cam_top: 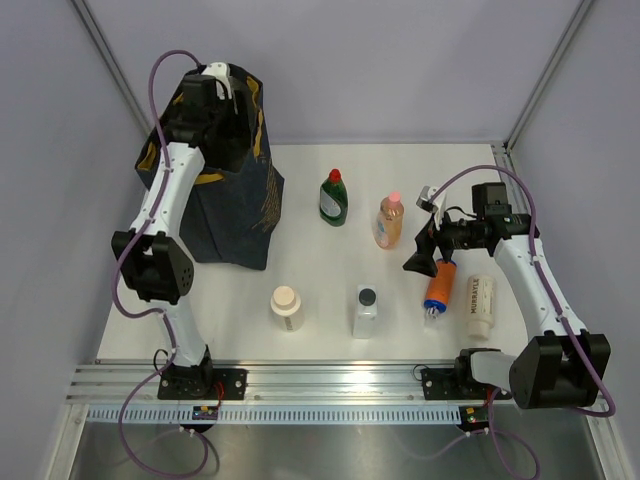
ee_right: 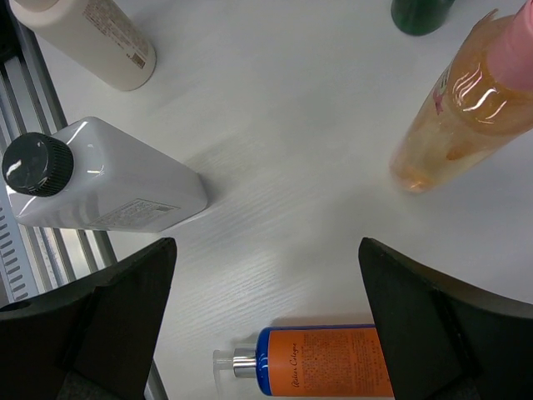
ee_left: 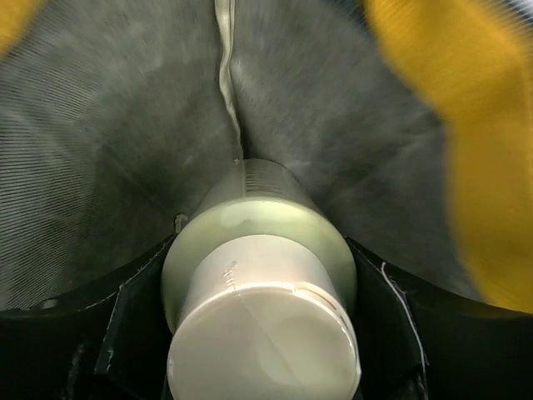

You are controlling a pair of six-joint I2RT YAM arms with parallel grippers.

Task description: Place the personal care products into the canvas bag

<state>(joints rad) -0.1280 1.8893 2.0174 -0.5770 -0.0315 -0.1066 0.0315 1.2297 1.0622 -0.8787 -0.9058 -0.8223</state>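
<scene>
Canvas bag (cam_top: 235,205): tall dark navy woven tote with mustard trim, standing at the far-left corner of the tabletop, mouth open upward.
Left gripper (ee_left: 262,279): lowered into the bag's mouth, its black fingers (ee_left: 133,321) pressed against both sides of a bottle.
Pale green bottle (ee_left: 258,221): round translucent body with a smooth white cap, pinched inside the bag against its dark fabric wall.
Cream bottle (cam_top: 286,307): cylindrical, matt, beige cap, upright near the near edge, left of centre.
Whitish bottle (cam_top: 366,311): flat-sided, glossy, ribbed black screw cap, upright near the near edge at centre.
Green bottle (cam_top: 334,198): red cap, upright toward the far edge.
Peach bottle (cam_top: 390,221): translucent, pink cap, upright just right of the green one.
Right gripper (ee_right: 266,275): fingers spread wide, nothing between them, hanging over the orange bottle.
Orange bottle (cam_top: 440,288): blue end with a clear nozzle, lying flat toward the right edge.
Cream tube (cam_top: 480,305): printed, lying beside the orange bottle, nearest the right edge.
</scene>
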